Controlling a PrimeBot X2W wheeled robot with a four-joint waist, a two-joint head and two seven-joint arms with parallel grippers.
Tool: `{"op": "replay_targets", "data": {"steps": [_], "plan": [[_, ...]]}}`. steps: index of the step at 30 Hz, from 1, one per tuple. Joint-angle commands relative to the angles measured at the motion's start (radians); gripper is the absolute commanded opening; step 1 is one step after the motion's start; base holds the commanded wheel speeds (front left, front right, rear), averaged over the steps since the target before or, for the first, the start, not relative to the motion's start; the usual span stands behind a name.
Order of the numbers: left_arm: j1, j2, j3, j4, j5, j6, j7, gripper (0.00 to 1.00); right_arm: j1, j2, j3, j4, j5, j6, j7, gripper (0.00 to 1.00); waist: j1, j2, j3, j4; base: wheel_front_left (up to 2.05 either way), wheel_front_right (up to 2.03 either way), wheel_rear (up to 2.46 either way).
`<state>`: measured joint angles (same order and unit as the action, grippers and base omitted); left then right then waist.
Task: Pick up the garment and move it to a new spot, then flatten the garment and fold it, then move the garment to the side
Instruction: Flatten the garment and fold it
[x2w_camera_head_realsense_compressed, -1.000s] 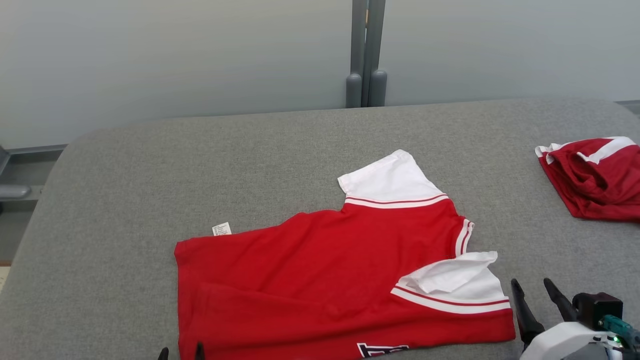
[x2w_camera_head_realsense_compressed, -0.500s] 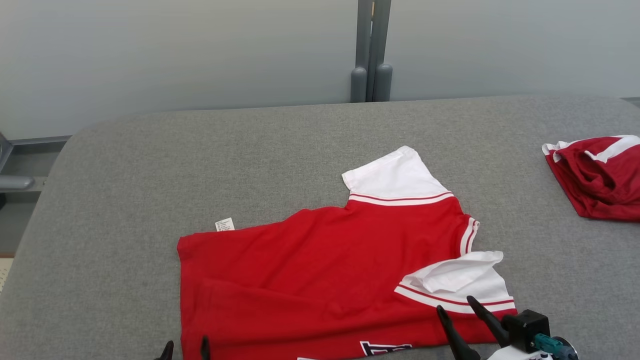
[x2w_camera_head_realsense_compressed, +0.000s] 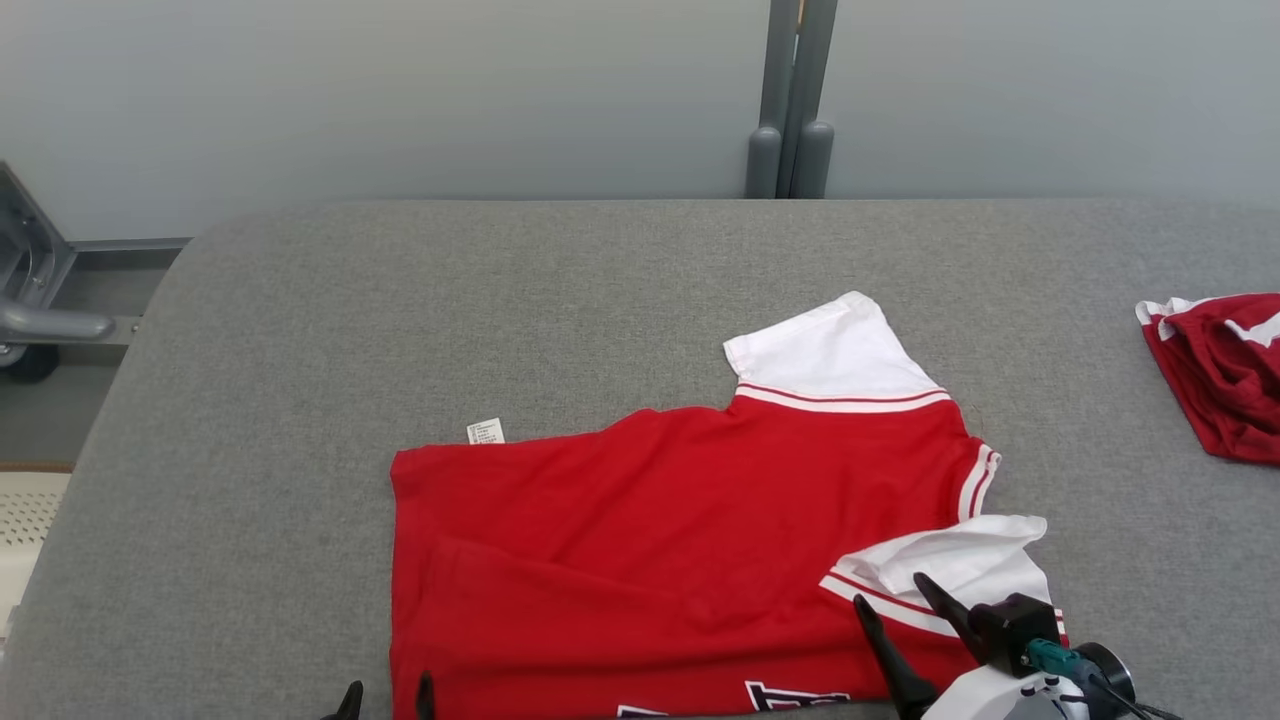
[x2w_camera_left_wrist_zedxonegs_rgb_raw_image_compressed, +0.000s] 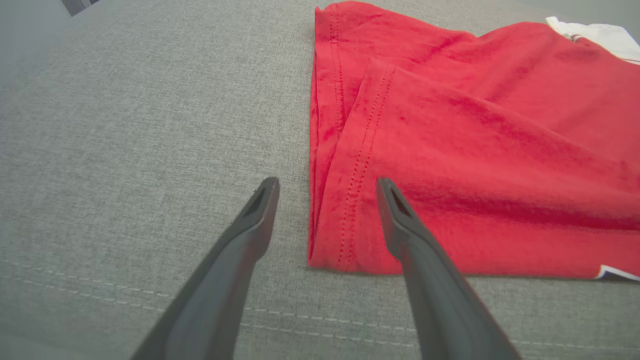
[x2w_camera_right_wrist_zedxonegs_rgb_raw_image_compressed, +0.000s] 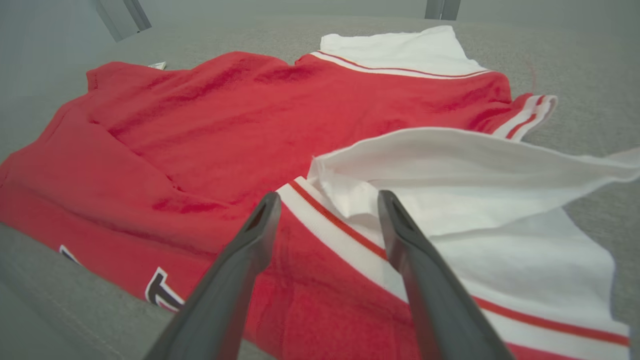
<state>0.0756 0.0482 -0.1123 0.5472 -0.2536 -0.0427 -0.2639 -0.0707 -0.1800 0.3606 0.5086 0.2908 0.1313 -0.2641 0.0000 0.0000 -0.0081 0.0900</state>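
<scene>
Just ahead of our left fingers (x2w_camera_left_wrist_zedxonegs_rgb_raw_image_compressed: 250, 225), which stand wide apart and empty, runs the stitched hem (x2w_camera_left_wrist_zedxonegs_rgb_raw_image_compressed: 350, 150) of the red garment (x2w_camera_head_realsense_compressed: 680, 540). One finger sits over the bare grey desk (x2w_camera_left_wrist_zedxonegs_rgb_raw_image_compressed: 125, 125) and the other over the cloth, so the hem's near corner lies between them. We judge they straddle that edge on purpose, since closing there would pinch the corner. Whether the tips touch the cloth, we cannot tell.

Our right fingers (x2w_camera_right_wrist_zedxonegs_rgb_raw_image_compressed: 250, 240) are equally wide and hold nothing. Between and just beyond them lies the near white sleeve (x2w_camera_right_wrist_zedxonegs_rgb_raw_image_compressed: 450, 165), crumpled, with its cuff flipped back over itself and its red-striped band crossing under the tips. Farther beyond, the other sleeve lies flat.

The garment rests spread on the desk between our two sets of fingers, though its hem end is doubled over and the near sleeve is rumpled. We take this as the flattening step: with fingers placed at opposite ends, the cloth could be drawn taut. Well off to the outer side of our right fingers sits a second red garment (x2w_camera_head_realsense_compressed: 1215, 375), apart and not involved.
</scene>
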Motion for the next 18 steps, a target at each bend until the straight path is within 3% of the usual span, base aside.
{"op": "replay_targets", "data": {"steps": [1, 4, 6, 9, 11, 18], "plan": [[0.002, 0.005, -0.002, -0.001, -0.013, 0.002, 0.0, 1.0, -0.017, -0.001, -0.005, 0.016, -0.017, -0.001, 0.0, 1.0, 0.0, 0.0, 0.002, 0.009, 0.0, 0.0, 0.0], [0.001, 0.005, -0.008, -0.005, -0.019, 0.005, 0.0, 1.0, -0.027, 0.009, -0.016, 0.042, -0.038, -0.001, 0.0, 0.76, 0.0, 0.0, 0.003, 0.017, 0.0, 0.0, 0.0], [0.001, 0.005, -0.012, -0.008, -0.022, 0.007, 0.0, 1.0, -0.037, 0.01, -0.027, 0.053, -0.05, -0.001, 0.0, 0.4, 0.0, 0.0, 0.007, 0.02, 0.0, 0.0, 0.0], [-0.004, 0.005, -0.013, -0.008, -0.026, 0.003, 0.0, 1.0, -0.044, 0.016, -0.036, 0.065, -0.07, -0.001, 0.0, 0.23, 0.0, 0.0, 0.014, 0.023, 0.0, 0.0, 0.0], [-0.01, 0.005, -0.01, -0.006, -0.028, -0.001, 0.0, 1.0, -0.053, 0.016, -0.041, 0.071, -0.078, -0.001, 0.0, 0.0, 0.0, 0.0, 0.019, 0.024, 0.0, 0.0, 0.0], [-0.031, 0.005, -0.008, -0.001, -0.025, -0.015, 0.0, 1.0, -0.109, 0.001, -0.043, 0.072, -0.099, -0.001, 0.0, 0.0, 0.0, 0.0, 0.038, 0.022, 0.0, 0.0, 0.0]]}}
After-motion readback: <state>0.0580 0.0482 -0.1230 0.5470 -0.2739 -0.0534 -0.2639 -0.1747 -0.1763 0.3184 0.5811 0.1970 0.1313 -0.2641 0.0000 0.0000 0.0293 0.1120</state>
